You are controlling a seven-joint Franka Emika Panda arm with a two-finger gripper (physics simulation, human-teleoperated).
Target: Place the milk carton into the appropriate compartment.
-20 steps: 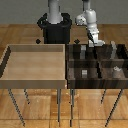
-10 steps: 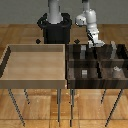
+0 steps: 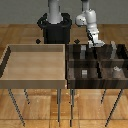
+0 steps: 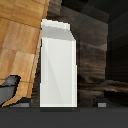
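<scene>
On the exterior view's left you have the light wooden tray (image 3: 10, 67), open and shallow-walled; nothing can be made out inside it. Moving right, the dark-walled compartment rack (image 3: 70, 67) sits just beside it, with small grey shapes (image 3: 84, 73) in some of its cells. Above the rack's far cells hangs your gripper (image 3: 93, 44), pointing down. You cannot make out the milk carton in the exterior view, but the wrist view shows it clearly: the milk carton (image 4: 58, 65) stands upright, pale grey-white, close in front of the camera, with a dark wooden wall behind it and lighter floor planks to one side. The fingers are not closed on it, merely near it; two dark finger tips show at the edge, apart from the carton's sides. Judge the carton as light and stiff, with smooth flat faces that may slip. Take it by the two broad opposite faces around mid-height, below the sloped top, and squeeze squarely so it does not twist or tip.
</scene>
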